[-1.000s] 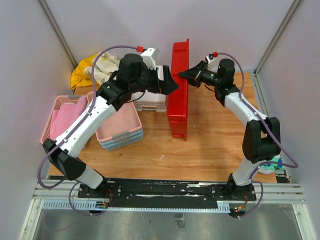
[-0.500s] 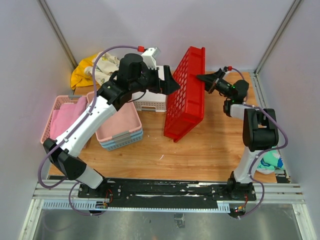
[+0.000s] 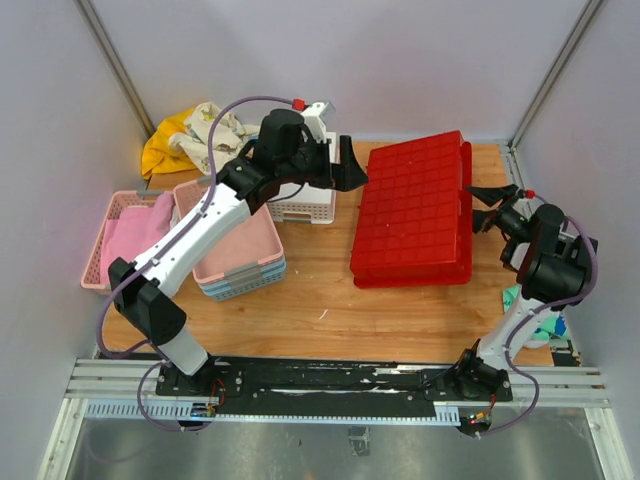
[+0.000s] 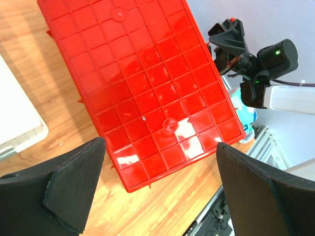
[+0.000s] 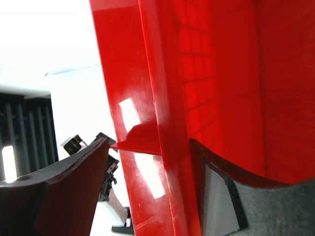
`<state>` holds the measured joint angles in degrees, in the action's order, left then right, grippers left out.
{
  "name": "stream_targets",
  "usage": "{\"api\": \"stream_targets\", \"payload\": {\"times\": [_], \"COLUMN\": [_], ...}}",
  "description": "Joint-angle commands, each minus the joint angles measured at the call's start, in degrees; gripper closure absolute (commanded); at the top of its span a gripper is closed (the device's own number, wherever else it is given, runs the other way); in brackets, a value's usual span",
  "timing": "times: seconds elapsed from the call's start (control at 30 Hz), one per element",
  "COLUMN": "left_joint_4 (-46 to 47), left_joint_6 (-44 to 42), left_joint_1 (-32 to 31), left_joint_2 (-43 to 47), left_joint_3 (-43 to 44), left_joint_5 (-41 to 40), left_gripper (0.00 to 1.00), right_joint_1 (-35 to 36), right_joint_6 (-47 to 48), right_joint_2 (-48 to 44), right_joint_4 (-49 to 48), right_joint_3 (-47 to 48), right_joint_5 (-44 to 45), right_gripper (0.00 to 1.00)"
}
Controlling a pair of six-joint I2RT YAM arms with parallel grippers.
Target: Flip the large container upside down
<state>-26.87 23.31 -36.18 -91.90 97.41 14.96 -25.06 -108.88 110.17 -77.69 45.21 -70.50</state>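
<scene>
The large container (image 3: 415, 215), a bright red bin, is still tilted over the wooden table with its grid-ribbed underside facing up; the left wrist view shows it too (image 4: 142, 83). My left gripper (image 3: 352, 172) hangs open just off its far left corner and holds nothing (image 4: 160, 142). My right gripper (image 3: 483, 208) is at the bin's right edge. In the right wrist view the red rim (image 5: 162, 123) runs between its spread fingers (image 5: 147, 142), with a gap beside the left finger (image 5: 64, 196).
A white basket (image 3: 300, 205) stands left of the bin under my left arm. Further left are a pink basket stacked on a blue one (image 3: 240, 255) and a pink basket holding cloth (image 3: 120, 240). Crumpled yellow cloth (image 3: 180, 135) lies at the back left, and a teal item (image 3: 530, 320) near the right arm's base.
The red bin, upright on its long side a second ago, tipped over to the right and is still coming down, bottom up but not yet flat. My right gripper swung right and down with it and opened.
</scene>
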Motion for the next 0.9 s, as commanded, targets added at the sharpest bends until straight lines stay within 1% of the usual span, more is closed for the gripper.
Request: {"api": "stream_targets", "payload": {"times": [0.0,0.07,0.1,0.13,0.17,0.2,0.23,0.37,0.47,0.57,0.6,0.7,0.8,0.87], "left_joint_4": [2.5,2.5,2.3,2.2,2.1,2.2,2.6,3.3,3.2,3.6,3.7,4.4,5.4,6.1], "left_joint_6": [1.8,2.1,2.2,2.1,2.0,2.0,1.9,2.1,2.1,2.2,2.1,2.3,2.7,3.0], "left_joint_1": [-0.2,-0.2,-0.2,-0.2,-0.2,-0.2,-0.2,-0.2,-0.2,-0.2,-0.2,-0.2,-0.2,-0.3], "left_joint_2": [-3.8,-5.1,-5.6,-5.9,-6.0,-5.9,-5.8,-6.1,-6.4,-6.3,-6.2,-6.1,-6.2,-6.7], "left_joint_3": [1.2,1.2,1.2,1.1,1.0,0.7,0.3,-1.1,-2.0,-3.6,-4.0,-5.6,-7.1,-7.9], "left_joint_5": [3.0,4.0,4.2,4.2,4.1,3.9,3.8,3.5,3.5,3.2,3.1,3.3,3.7,3.9], "left_gripper": [0.01,0.01,0.01,0.01,0.01,0.01,0.01,0.01,0.01,0.01,0.01,0.01,0.01,0.01], "right_joint_1": [-2.8,-2.9,-3.0,-2.9,-2.7,-2.4,-2.4,-1.9,-1.1,-0.3,0.1,1.4,2.7,4.3], "right_joint_6": [20.5,34.6,45.5,57.3,69.4,73.3,74.2,74.5,76.9,79.9,80.9,82.5,81.1,77.7], "right_joint_2": [-4.0,-6.9,-8.8,-10.0,-10.6,-11.0,-11.6,-13.1,-14.2,-15.6,-16.2,-17.9,-20.2,-22.3], "right_joint_4": [20.9,40.5,55.6,78.3,90.2,96.4,97.9,98.4,101.5,106.2,108.1,112.0,113.1,111.8], "right_joint_3": [0.0,3.2,6.4,10.8,15.4,18.0,18.9,18.2,18.7,19.9,20.6,22.0,21.7,20.4], "right_joint_5": [-3.1,-1.4,0.9,5.0,9.8,13.6,15.3,18.4,22.5,29.7,34.4,43.5,49.4,51.6], "right_gripper": [0.32,0.3,0.3,0.29,0.29,0.28,0.28,0.27,0.26,0.25,0.25,0.24,0.24,0.24]}}
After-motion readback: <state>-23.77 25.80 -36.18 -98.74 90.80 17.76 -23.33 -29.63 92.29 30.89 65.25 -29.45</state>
